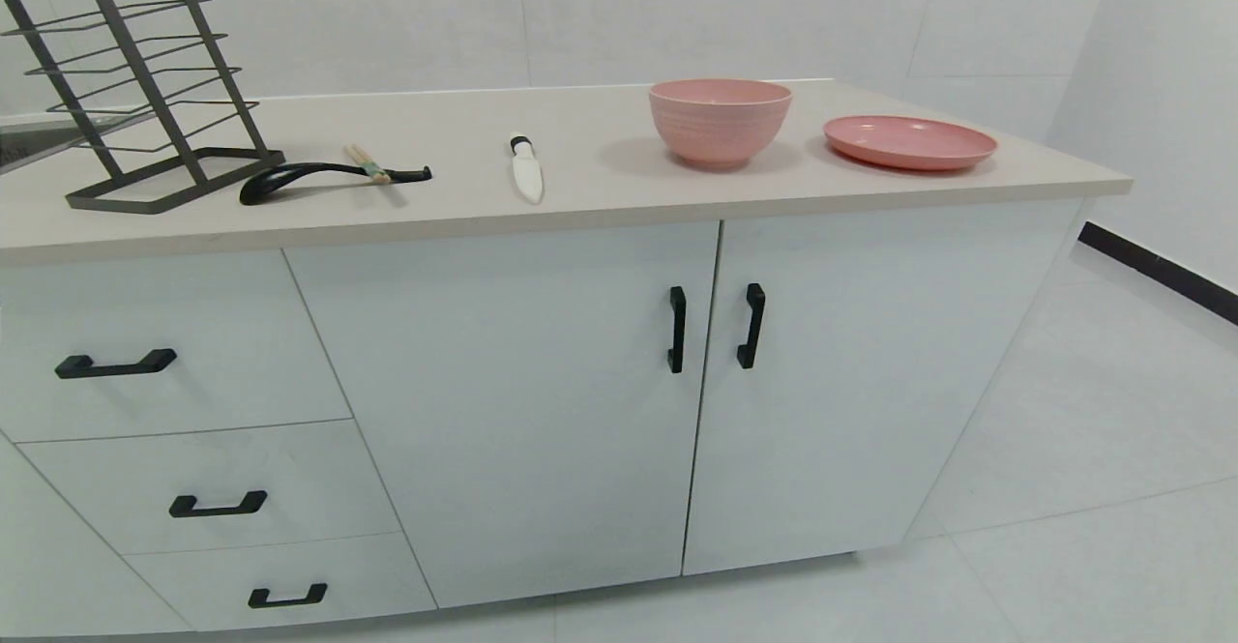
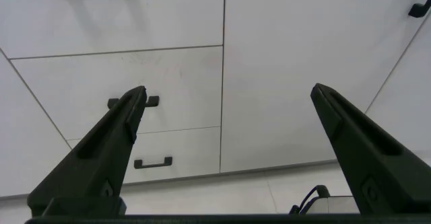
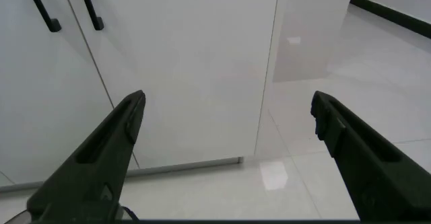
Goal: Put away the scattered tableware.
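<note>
Both arms hung low in front of the cabinet. My left gripper (image 2: 227, 93) was spread wide and empty, facing the drawer fronts (image 2: 114, 83), and my right gripper (image 3: 227, 97) was likewise spread and empty by the cabinet's end, over the floor.

All the tableware lay up on the bench (image 1: 600, 200). The pink bowl (image 1: 720, 121) stood upright, with the pink plate (image 1: 909, 141) just beside it at 3 o'clock, not touching. At 8 o'clock from the bowl, well apart, lay a white knife (image 1: 526, 168), and at 9 o'clock from that a black ladle (image 1: 309, 177) with chopsticks (image 1: 368, 164) resting across its handle. The wire rack (image 1: 135, 92) stood at 10 o'clock from the ladle.

I judged bowl and plate to be light, stiff and smooth, probably plastic, so not very fragile but apt to slip. I would pinch the bowl over its rim wall. The plate sat flat, so its raised near rim looked the only hold. The knife was thin and low, best taken across the handle end. The ladle's arched handle stood clear of the bench and offered an easy grip, though lifting it would likely roll the chopsticks off
</note>
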